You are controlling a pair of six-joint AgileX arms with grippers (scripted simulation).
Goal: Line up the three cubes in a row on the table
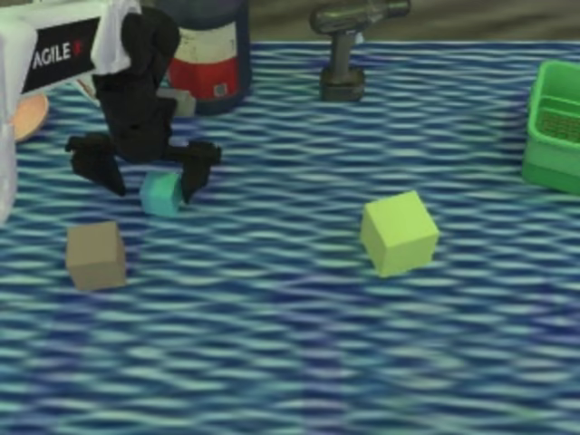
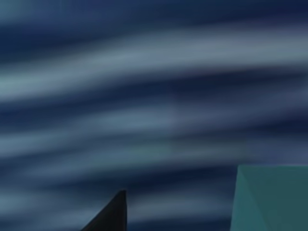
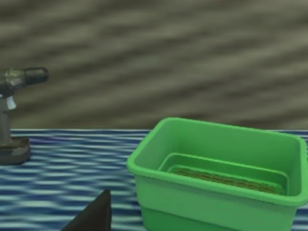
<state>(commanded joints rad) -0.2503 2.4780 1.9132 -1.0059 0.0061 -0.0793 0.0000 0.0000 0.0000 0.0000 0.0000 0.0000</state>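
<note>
The small teal cube [image 1: 161, 194] rests on the rippled table [image 1: 272, 344] at the left. My left gripper [image 1: 154, 183] hangs over it, open, one finger on each side; the cube lies close to the finger [image 1: 196, 172] nearer the table's middle. In the left wrist view the teal cube [image 2: 272, 199] fills a corner beside one dark fingertip [image 2: 113, 214]. The tan-olive cube [image 1: 95, 256] stands in front of it, apart. Alone near the middle is the lime-green cube [image 1: 399, 233]. My right gripper is out of the top view; one dark fingertip [image 3: 98, 214] shows, far off centre, open.
A green slotted basket [image 1: 555, 127] stands at the right edge, close in front of the right wrist camera as the basket [image 3: 216, 183]. At the back stand a drill [image 1: 349, 45] and a red-labelled can [image 1: 210, 54]. An orange plate [image 1: 27, 113] sits at the far left.
</note>
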